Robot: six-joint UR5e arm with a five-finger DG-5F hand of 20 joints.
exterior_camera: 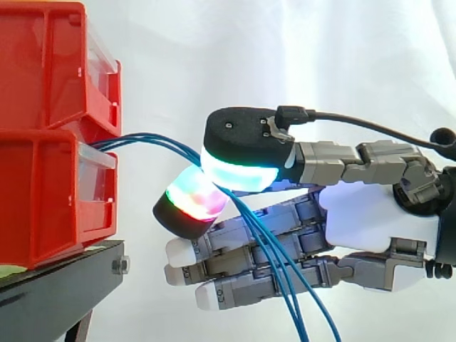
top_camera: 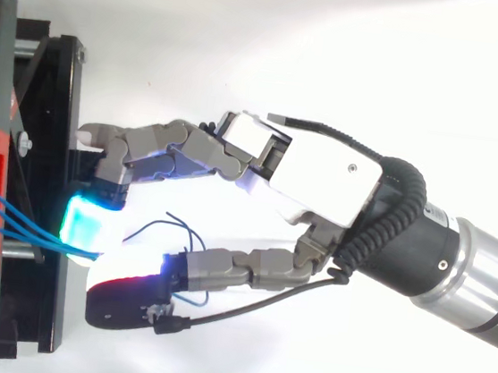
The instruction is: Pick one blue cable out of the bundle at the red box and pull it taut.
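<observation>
Blue thin cables [exterior_camera: 146, 140], three as far as I could count, drooped nearest, crossing my robot hand [exterior_camera: 377, 214], whose two glowing pads [exterior_camera: 239, 174] were pinched together on them; on how many I could not tell. From that pinch they ran level, straight away from the palm, into the gap between two stacked red plastic bins [exterior_camera: 43, 192].

Ahead of the hand [exterior_camera: 377, 214], whose palm shell is smooth glossy white plastic, the red bins [exterior_camera: 43, 178] are shiny moulded plastic with clear plastic fronts [exterior_camera: 100, 171] on a matt black metal stand [exterior_camera: 57, 285], the blue cables [exterior_camera: 276, 265] passing it look smooth-sheathed, the curtain [exterior_camera: 214, 57] behind is soft white cloth, and the arm's wrist ring [top_camera: 482, 276] is brushed metal.
</observation>
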